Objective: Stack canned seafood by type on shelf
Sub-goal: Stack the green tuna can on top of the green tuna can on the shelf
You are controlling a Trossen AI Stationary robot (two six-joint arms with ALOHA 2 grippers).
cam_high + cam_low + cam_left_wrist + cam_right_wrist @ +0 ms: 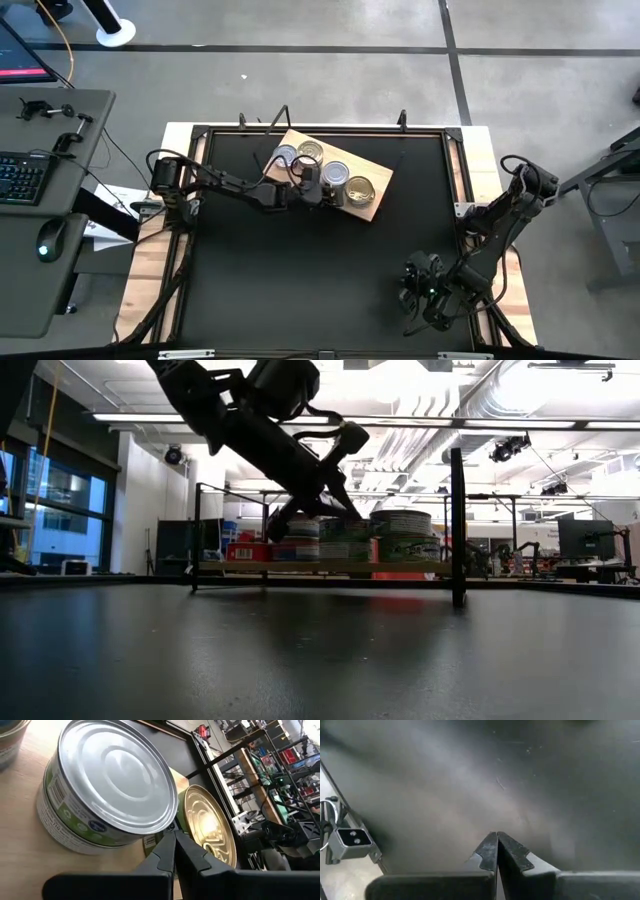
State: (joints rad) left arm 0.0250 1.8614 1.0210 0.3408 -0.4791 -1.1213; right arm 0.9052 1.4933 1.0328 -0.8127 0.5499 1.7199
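The light wooden shelf board (375, 205) lies slantwise at the table's far middle. On it stand silver-lidded tins (285, 155) (310, 150) (335, 172) and a gold-lidded tin (360, 188). In the low view the tins (405, 535) stand stacked two high on the board (240, 567). My left gripper (322, 192) is shut at the board's near edge. In its wrist view its tips (175, 834) stand at the gap between a silver-lidded tin (115, 775) and the gold-lidded tin (207, 825). My right gripper (425, 288) is shut and empty above the bare tabletop (496, 836) at the near right. My left gripper's shut fingertips (167, 845) stand low at the gap between the silver-lidded tin's wall (100, 832) and the gold-lidded tin's rim (186, 827), coming from the table's left side at a downward slant. I cannot tell whether they touch either tin.
A black frame runs round the tabletop, with upright posts at its far edge (458, 525). A grey bracket (352, 840) sits at the table's edge near my right gripper. Bare black tabletop (300, 280) spreads over the near half. A desk with a keyboard (25, 175) stands left of the table.
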